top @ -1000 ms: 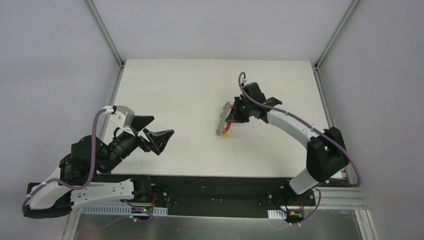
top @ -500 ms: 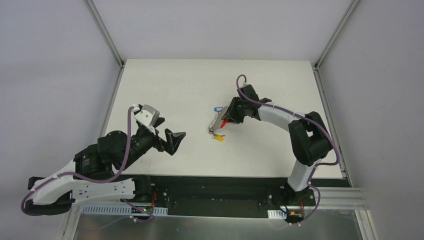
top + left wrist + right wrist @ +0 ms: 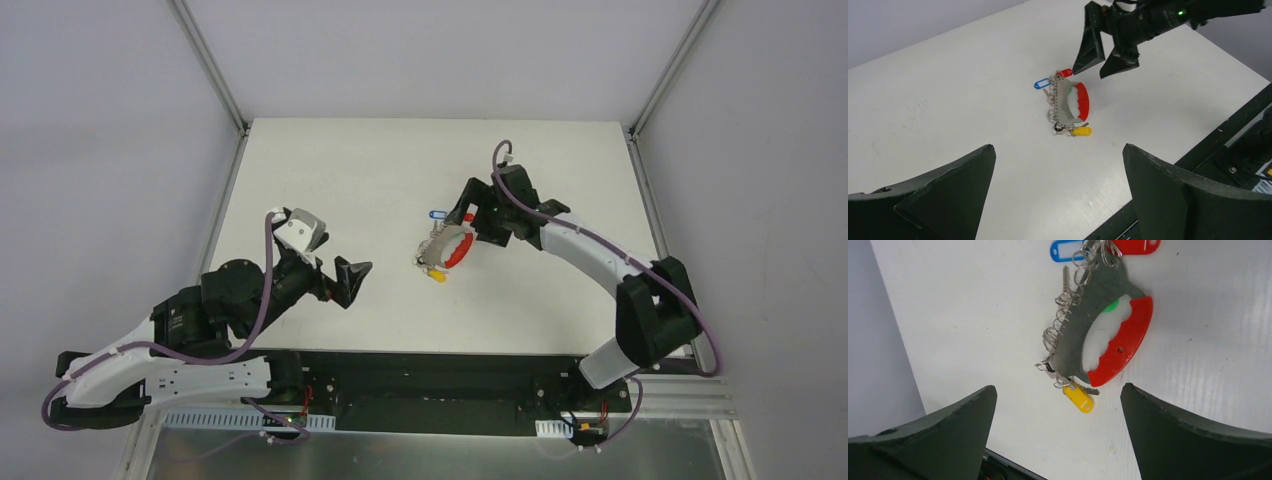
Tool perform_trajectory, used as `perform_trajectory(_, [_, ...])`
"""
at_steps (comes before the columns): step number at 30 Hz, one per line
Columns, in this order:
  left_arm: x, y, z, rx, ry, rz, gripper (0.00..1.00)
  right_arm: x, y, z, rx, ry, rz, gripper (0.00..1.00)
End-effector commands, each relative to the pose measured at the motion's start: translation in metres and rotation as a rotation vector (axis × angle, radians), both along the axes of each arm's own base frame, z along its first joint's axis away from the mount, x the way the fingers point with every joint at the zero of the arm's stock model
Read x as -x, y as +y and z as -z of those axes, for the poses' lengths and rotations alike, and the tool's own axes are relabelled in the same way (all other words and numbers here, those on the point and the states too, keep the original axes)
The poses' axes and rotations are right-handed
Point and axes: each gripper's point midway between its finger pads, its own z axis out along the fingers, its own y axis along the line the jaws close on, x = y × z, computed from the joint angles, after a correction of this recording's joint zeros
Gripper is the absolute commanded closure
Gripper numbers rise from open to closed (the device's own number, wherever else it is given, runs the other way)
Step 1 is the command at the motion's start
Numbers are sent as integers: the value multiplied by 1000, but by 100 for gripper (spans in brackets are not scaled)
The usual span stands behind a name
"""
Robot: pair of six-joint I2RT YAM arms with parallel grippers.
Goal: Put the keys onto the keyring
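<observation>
- The right gripper [image 3: 1089,70] has its jaws spread wide and empty. The keyring [image 3: 1075,335] lies flat on the table [image 3: 973,315], below and between the fingertips in the wrist view.
- The left gripper [image 3: 335,278] is just as wide and holds nothing. The bunch lies well ahead of its jaws.
- Risk: the grey plate is thin and lies flush on the board, so a closing jaw may skid over it or push it away instead of lifting it.
- Risk: the chain of small silver rings [image 3: 1060,320] is loose and springy. A pinch there could catch one loop and leave the rest dangling or tangled.
- Risk: the yellow key [image 3: 1079,397] and blue key [image 3: 1064,250] are much smaller than a finger, so they can easily be knocked aside or hidden by the jaw.
- The red clip [image 3: 1123,345] is a smooth plastic arc with a scalloped inner edge.
- The plate looks matte and stiff.
- The table looks smooth and slippery.
</observation>
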Motion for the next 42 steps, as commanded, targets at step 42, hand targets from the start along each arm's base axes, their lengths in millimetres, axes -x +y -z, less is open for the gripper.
perform_trajectory(42, [-99,-10,17,-57,130,-129,1,85,-42,-268,365,-926,58,1])
